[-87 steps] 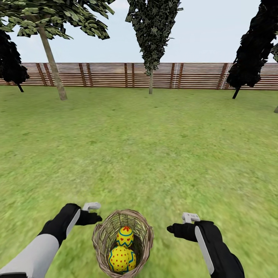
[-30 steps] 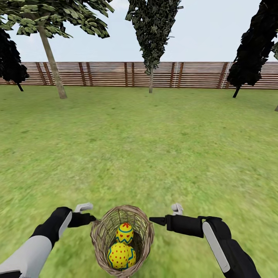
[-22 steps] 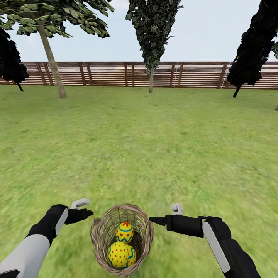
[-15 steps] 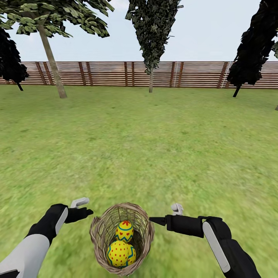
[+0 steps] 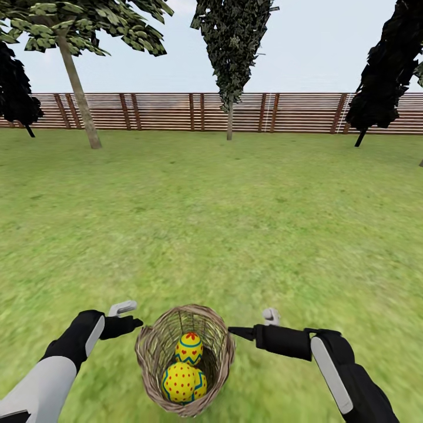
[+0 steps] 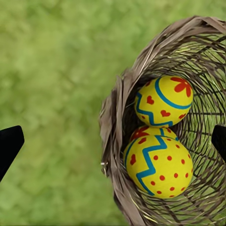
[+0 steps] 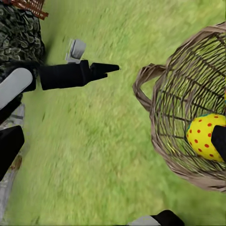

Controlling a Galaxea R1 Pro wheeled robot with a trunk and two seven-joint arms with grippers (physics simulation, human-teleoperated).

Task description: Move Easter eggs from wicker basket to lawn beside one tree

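1. From the head view I see the wicker basket (image 5: 184, 359) standing on the lawn (image 5: 235, 223) at 6 o'clock, right in front of me, its near rim just inside the frame edge.
2. Two Easter eggs are plain inside: a dotted egg (image 5: 183, 382) nearest me and a heart-and-flower egg (image 5: 190, 348) just beyond it, touching. In the left wrist view a sliver of red and yellow (image 6: 147, 132) shows between them, low down; I cannot tell whether that is the third egg.
3. My left hand (image 5: 130, 322) hangs at about 9 o'clock of the basket, just beside its rim, apart from it. In the left wrist view its dark fingertips (image 6: 9, 143) sit at opposite frame edges, so it is spread wide.
4. My right hand (image 5: 235, 332) points at the basket's rim from 3 o'clock; whether it touches the wicker I cannot tell. The right wrist view shows its fingertips (image 7: 9, 146) far apart, spread, with the basket wall (image 7: 188, 117) between.
5. A pale-trunked tree (image 5: 79, 88) stands at 11 o'clock by the slatted fence (image 5: 176, 111), well apart from the basket.
6. I can read no writing or labels anywhere.
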